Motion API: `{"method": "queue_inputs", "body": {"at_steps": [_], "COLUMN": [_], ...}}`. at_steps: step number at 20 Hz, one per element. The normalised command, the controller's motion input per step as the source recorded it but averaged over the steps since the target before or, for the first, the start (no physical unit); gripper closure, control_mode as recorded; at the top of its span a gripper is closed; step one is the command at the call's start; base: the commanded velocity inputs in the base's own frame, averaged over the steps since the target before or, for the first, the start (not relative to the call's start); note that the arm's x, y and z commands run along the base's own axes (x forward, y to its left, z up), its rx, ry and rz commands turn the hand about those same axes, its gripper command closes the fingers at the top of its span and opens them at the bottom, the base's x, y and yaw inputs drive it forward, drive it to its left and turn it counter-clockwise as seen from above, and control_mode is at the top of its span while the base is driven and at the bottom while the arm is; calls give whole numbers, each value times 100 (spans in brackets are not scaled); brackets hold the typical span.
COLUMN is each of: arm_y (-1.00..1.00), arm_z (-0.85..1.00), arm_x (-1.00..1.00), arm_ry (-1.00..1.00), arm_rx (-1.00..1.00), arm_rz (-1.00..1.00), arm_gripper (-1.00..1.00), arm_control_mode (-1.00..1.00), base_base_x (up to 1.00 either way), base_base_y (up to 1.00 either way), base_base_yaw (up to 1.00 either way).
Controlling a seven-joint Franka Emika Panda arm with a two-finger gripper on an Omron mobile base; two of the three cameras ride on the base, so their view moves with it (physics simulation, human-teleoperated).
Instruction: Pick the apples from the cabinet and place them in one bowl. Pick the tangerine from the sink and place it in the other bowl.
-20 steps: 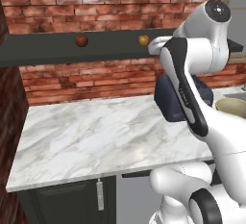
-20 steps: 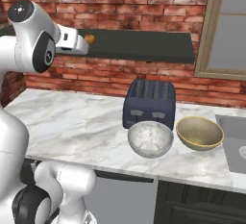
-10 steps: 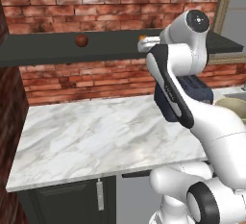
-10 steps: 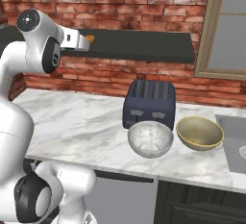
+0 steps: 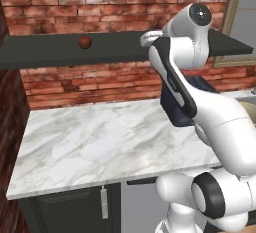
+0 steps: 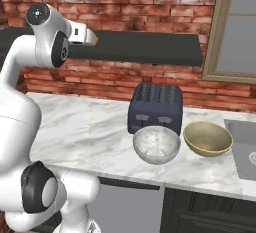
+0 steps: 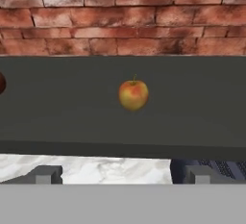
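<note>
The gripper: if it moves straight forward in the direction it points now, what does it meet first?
Probably the yellow-orange apple on the cabinet shelf, centred ahead of the open gripper; the brick wall lies behind. Depth is unclear.

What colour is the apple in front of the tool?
Yellow-orange with a red blush; the apple shows best in the hand view.

Two apples (image 7: 133,94) sit apart on the cabinet (image 7: 192,103) above the counter (image 6: 85,127), where the silver bowl fronts the toaster (image 6: 155,108) and the yellow bowl is to its right.

I'm looking over everything here and nothing is showing any writing: no label, brand, number or sign is readable on the toaster (image 6: 155,108), the two bowls, the brick wall (image 7: 120,16) or the marble counter (image 5: 100,142).
</note>
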Motion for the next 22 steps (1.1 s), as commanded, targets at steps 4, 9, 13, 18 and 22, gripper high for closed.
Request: {"method": "queue_inputs", "body": {"at_steps": [4, 9, 13, 18, 22], "arm_y": [-23, -5, 0, 2, 4], "arm_z": [0, 0, -2, -9, -12], "arm_x": [8, 2, 9, 22, 31], "arm_ry": [0, 0, 0, 0, 0], "arm_rx": [1, 2, 0, 0, 0], "arm_rz": [13, 10, 0, 0, 0], "arm_gripper": [-100, -100, -100, -100, -100], "arm_control_mode": [-100, -100, -100, -100, -100], "base_base_x": [0, 0, 0, 0, 0], "base_base_y": [0, 0, 0, 0, 0], "base_base_yaw": [0, 0, 0, 0, 0]}}
